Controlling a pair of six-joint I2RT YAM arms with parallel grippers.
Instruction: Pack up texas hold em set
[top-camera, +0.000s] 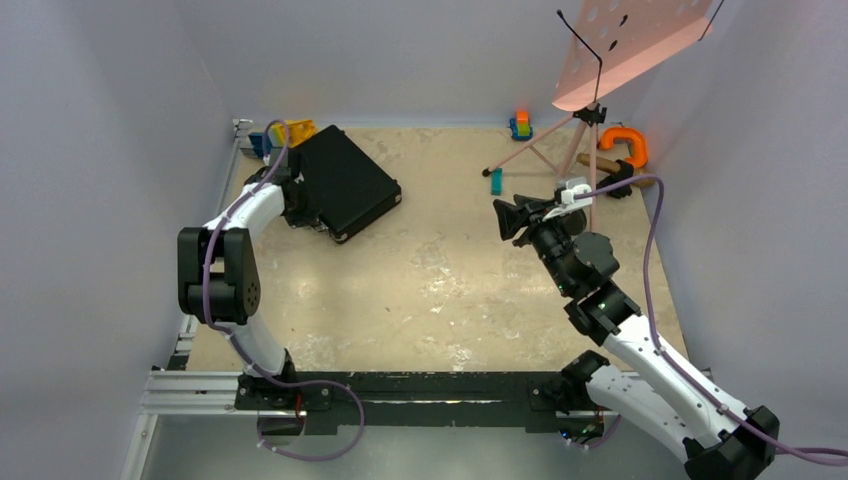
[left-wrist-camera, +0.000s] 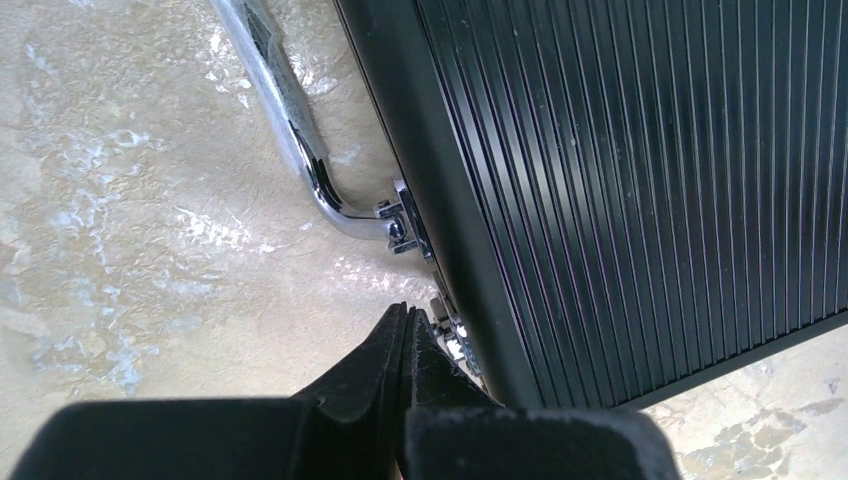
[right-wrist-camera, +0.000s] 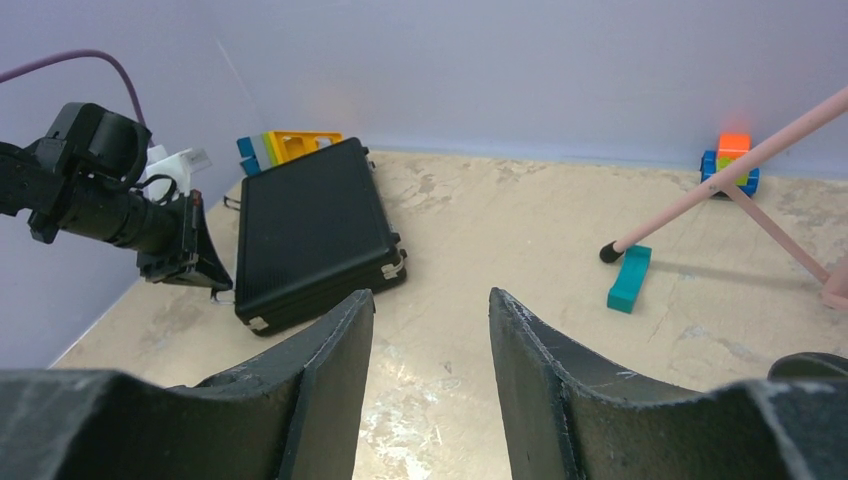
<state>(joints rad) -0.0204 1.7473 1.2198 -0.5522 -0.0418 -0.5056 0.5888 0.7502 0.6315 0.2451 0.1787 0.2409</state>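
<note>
The black ribbed briefcase (top-camera: 345, 180) lies closed and flat at the far left of the table; it also shows in the right wrist view (right-wrist-camera: 305, 225). In the left wrist view its lid (left-wrist-camera: 640, 150), chrome handle (left-wrist-camera: 300, 140) and a silver latch (left-wrist-camera: 455, 335) are close up. My left gripper (left-wrist-camera: 408, 312) is shut and empty, its tips right beside that latch on the case's handle side (top-camera: 316, 220). My right gripper (right-wrist-camera: 430, 295) is open and empty, held above the table right of centre (top-camera: 505, 215). Chip stacks, card box and dice are out of view.
A pink music stand (top-camera: 620, 40) on a tripod stands at the back right. Blue and yellow toy blocks (top-camera: 285, 132) lie behind the case. A teal block (top-camera: 496, 181), an orange-blue block (top-camera: 520, 124) and an orange clamp (top-camera: 625, 145) lie at the back.
</note>
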